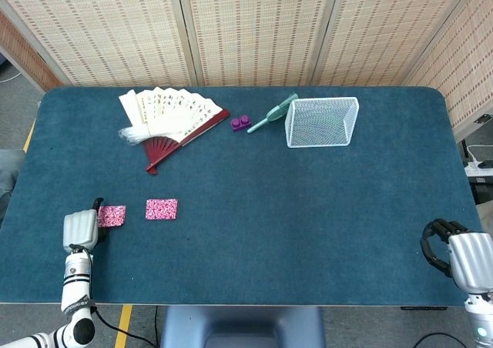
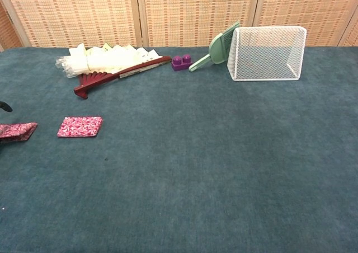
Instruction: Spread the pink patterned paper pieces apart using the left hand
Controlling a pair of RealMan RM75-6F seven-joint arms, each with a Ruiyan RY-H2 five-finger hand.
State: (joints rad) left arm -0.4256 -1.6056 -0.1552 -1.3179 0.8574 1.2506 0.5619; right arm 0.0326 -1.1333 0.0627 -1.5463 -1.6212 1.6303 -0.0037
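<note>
Mid-spread: left hand (image 1: 80,230) gripping one pink paper piece (image 1: 112,215) in its fingers, just left of the second piece (image 1: 161,209) lying flat on the desk (image 1: 308,209). Next: set down and release (gap looks sufficient). Right hand (image 1: 462,255) curled, empty.

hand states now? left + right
Left hand: holding one pink patterned paper piece at its edge.
Right hand: fingers curled in, holding nothing.
</note>
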